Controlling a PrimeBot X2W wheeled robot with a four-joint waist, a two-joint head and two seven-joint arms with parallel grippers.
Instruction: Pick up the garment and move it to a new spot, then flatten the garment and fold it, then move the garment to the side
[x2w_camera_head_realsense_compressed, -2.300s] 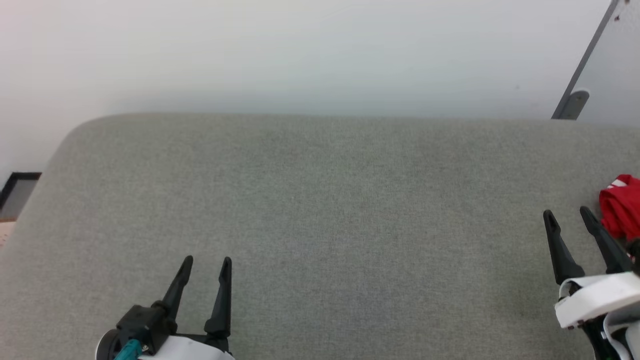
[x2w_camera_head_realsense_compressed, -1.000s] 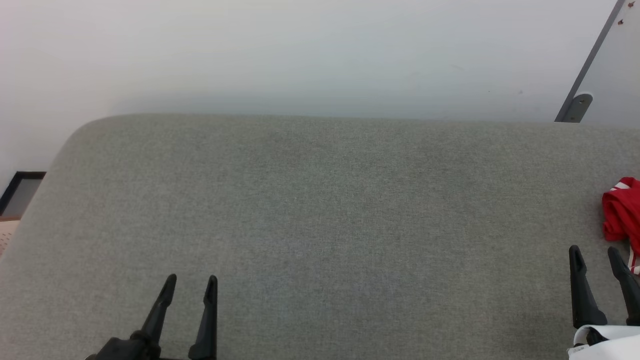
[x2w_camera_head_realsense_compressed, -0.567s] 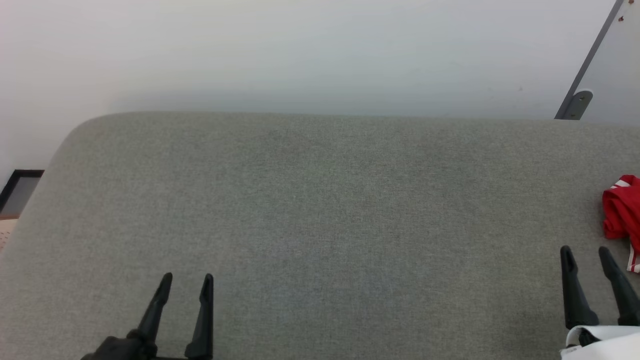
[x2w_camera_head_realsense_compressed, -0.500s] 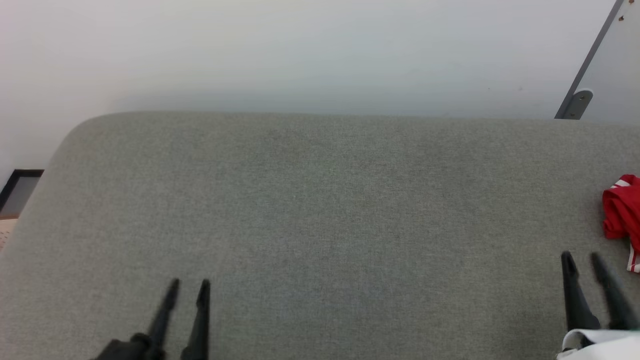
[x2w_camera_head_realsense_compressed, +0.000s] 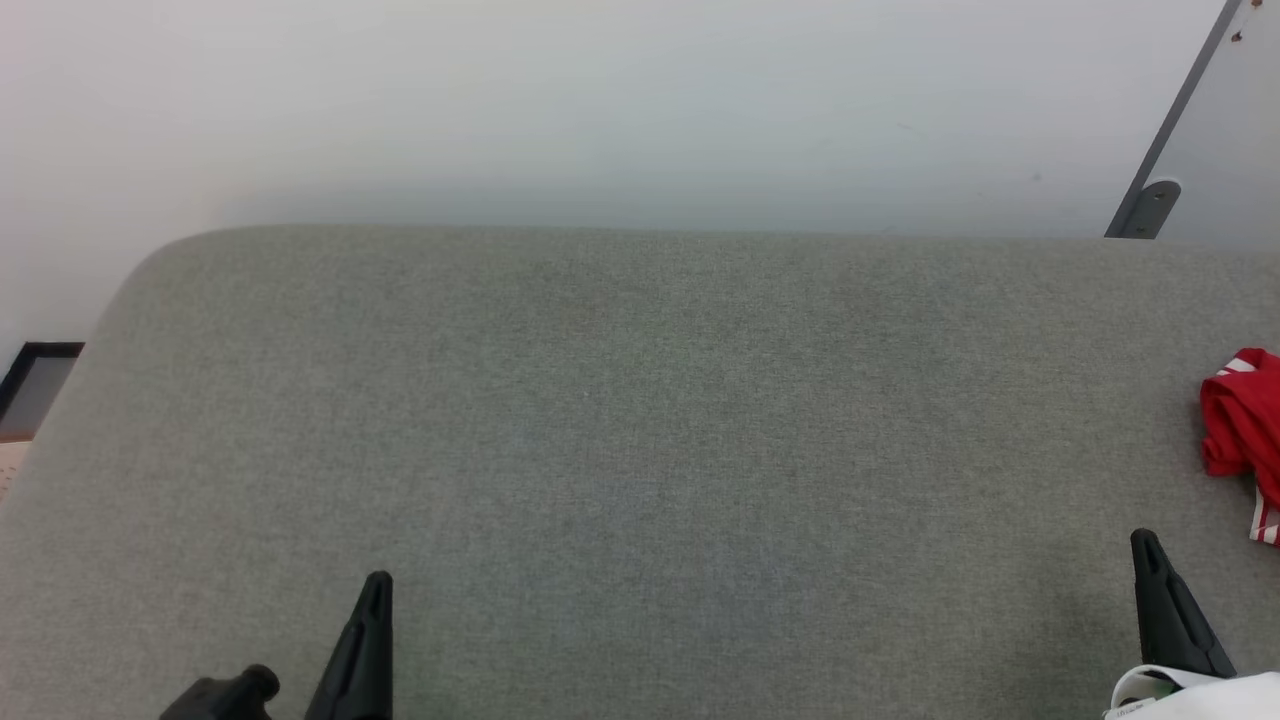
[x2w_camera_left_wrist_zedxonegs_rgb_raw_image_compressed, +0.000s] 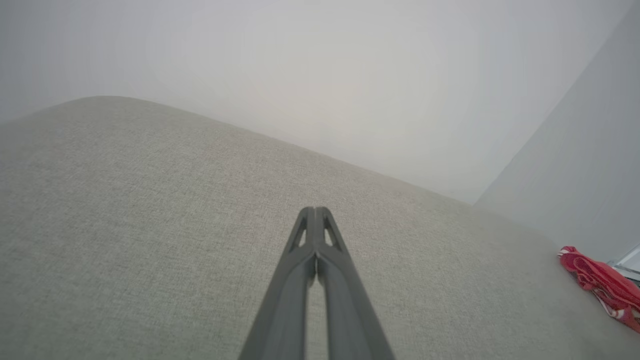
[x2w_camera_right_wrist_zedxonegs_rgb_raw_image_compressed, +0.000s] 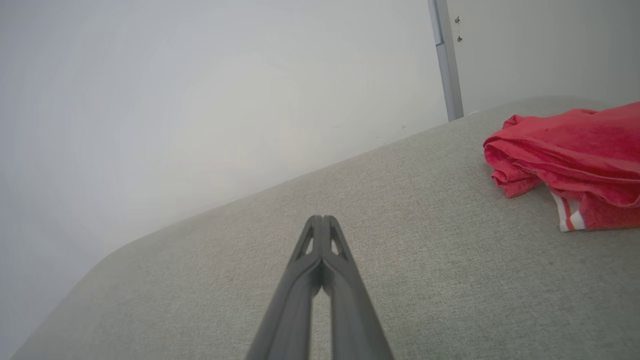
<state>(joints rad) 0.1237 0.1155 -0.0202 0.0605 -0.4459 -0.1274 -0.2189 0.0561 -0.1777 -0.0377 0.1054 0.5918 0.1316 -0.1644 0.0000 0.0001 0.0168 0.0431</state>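
Observation:
The garment (x2w_camera_head_realsense_compressed: 1243, 430), bright red with white-and-red striped trim, lies bunched at the far right edge of the grey cushioned surface (x2w_camera_head_realsense_compressed: 640, 420); part of it runs out of the head view. It also lies at the right in the right wrist view as the garment (x2w_camera_right_wrist_zedxonegs_rgb_raw_image_compressed: 575, 160) and small at the far right in the left wrist view as the garment (x2w_camera_left_wrist_zedxonegs_rgb_raw_image_compressed: 600, 285). My right gripper (x2w_camera_head_realsense_compressed: 1145, 545) is shut and empty, a little below and left of the garment. My left gripper (x2w_camera_head_realsense_compressed: 378, 585) is shut and empty at the lower left. Both wrist views show the fingertips pressed together: left gripper (x2w_camera_left_wrist_zedxonegs_rgb_raw_image_compressed: 315, 212), right gripper (x2w_camera_right_wrist_zedxonegs_rgb_raw_image_compressed: 322, 220).
A pale wall (x2w_camera_head_realsense_compressed: 600, 110) rises behind the cushioned surface. A grey metal post (x2w_camera_head_realsense_compressed: 1165, 140) leans at the upper right. A dark frame (x2w_camera_head_realsense_compressed: 35, 375) sits beyond the surface's left edge. The surface's rounded back-left corner (x2w_camera_head_realsense_compressed: 170, 250) drops off to the floor.
Both grippers have gone from open to shut, each with nothing between its fingers, and have drawn back a little toward the near edge. The garment has stayed where it was.

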